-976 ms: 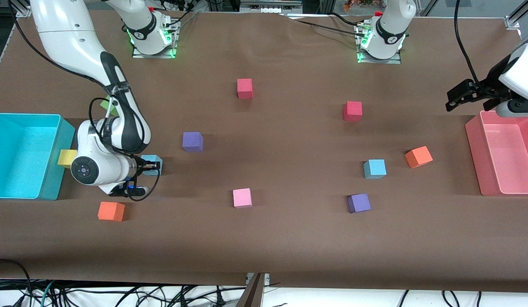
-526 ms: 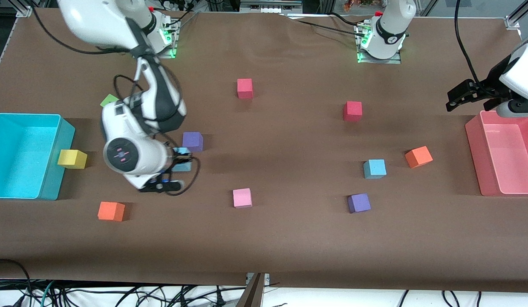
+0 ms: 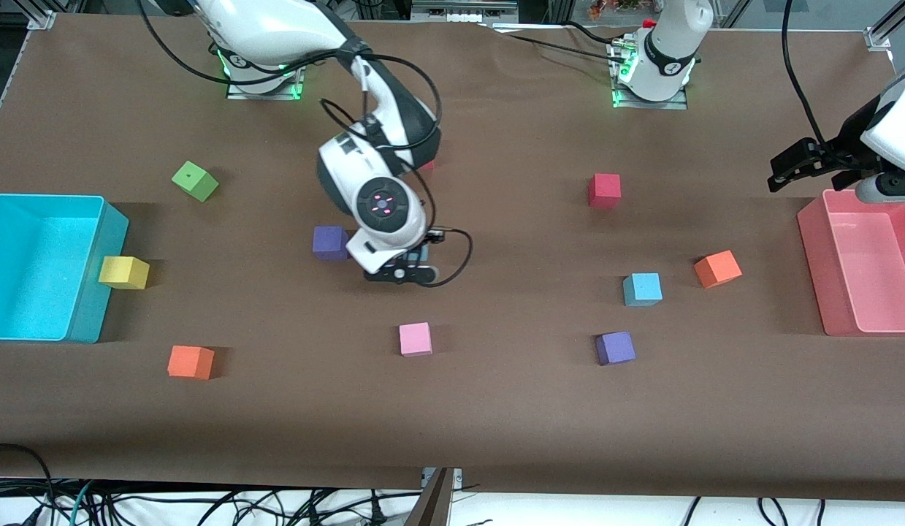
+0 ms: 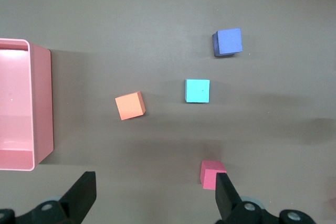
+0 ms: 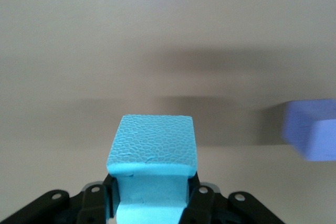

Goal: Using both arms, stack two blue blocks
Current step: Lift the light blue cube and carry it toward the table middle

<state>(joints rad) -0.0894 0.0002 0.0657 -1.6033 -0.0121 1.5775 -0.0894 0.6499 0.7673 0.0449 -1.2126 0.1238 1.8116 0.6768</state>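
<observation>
2 blue blocks: one blue block (image 5: pixel 152 148) clamped in the right gripper (image 5: pixel 151 198), up in the air over bare table just beside a purple cube (image 3: pixel 329 242); 2nd blue block (image 3: pixel 642 288) sits on the table twd the left arm's end, well apart from that gripper. left gripper (image 4: pixel 152 203) waits w/ fingers spread wide, high over bare table, off to the side of the pink bin (image 3: pixel 832 256). other cubes (counted in front view): 2 purple, 2 orange, 1 pink, 1 yellow, 1 green; 1 red in full, 2nd barely seen. 1 cyan bin (image 3: pixel 94 292).

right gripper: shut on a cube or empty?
Shut on a blue block: the right wrist view shows the cyan cube pinched between the right gripper fingers, up over the table beside a purple cube.
</observation>
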